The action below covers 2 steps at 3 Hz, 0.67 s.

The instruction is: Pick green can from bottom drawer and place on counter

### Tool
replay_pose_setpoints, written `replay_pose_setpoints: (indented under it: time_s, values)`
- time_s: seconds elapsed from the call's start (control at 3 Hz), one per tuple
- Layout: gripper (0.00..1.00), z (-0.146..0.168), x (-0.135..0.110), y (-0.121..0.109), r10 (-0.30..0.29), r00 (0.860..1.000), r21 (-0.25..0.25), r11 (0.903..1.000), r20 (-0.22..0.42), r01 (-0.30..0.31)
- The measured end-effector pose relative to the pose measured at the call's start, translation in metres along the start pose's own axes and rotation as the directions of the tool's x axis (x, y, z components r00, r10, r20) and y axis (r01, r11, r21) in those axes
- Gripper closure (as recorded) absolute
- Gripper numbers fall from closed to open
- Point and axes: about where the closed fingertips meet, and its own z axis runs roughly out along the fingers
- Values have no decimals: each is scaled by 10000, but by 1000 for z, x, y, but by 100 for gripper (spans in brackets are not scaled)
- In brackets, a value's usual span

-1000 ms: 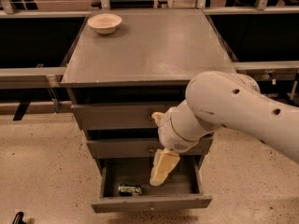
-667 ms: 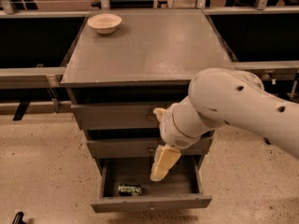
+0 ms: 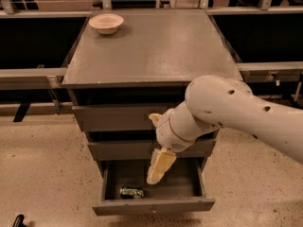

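Note:
The green can (image 3: 131, 192) lies on its side in the open bottom drawer (image 3: 154, 205), near the drawer's front left. My gripper (image 3: 156, 170) hangs from the white arm over the middle of the drawer, above and to the right of the can and apart from it. One cream finger (image 3: 161, 165) points down into the drawer. The counter (image 3: 156, 48) is the grey top of the cabinet.
A cream bowl (image 3: 106, 23) stands at the counter's back left corner. Two shut grey drawers (image 3: 113, 117) sit above the open one. Metal rails (image 3: 28, 73) run at both sides of the cabinet. Speckled floor lies around the base.
The arm has shifted a little to the left and lower, and the gripper has moved slightly over the open drawer. The can has not moved.

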Motion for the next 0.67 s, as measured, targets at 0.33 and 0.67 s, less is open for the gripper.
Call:
replay_pose_setpoints:
  time_s: [0.33, 0.67]
  values:
    - [0, 58, 3, 15, -651, 9966, -365, 9971, 506, 670]
    - [0, 66, -3, 1, -662, 9948, 274, 9976, 772, 643]
